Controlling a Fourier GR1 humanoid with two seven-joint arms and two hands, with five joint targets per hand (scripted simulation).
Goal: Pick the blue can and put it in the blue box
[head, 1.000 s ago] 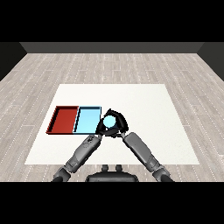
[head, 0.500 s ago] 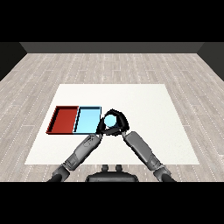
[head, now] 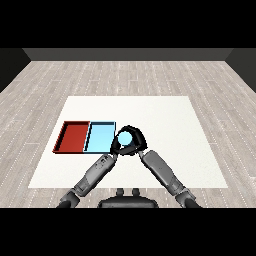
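Note:
The blue can (head: 125, 138) shows its light blue top just right of the light blue tray (head: 100, 138), close to the tray's right rim. My right hand (head: 139, 143) is curled round the can, black fingers arching over its far side. My left hand (head: 115, 147) sits right against the can's left side, at the tray's near right corner, and merges with the dark shape of the other hand. I cannot tell whether the can rests on the table or hangs above it.
A red tray (head: 74, 136) lies against the left side of the light blue tray. Both trays hold nothing. The white table (head: 170, 125) stretches to the right and far side of the hands, with wooden floor beyond.
The right hand and the can have stayed in about the same place. The left arm has hardly moved.

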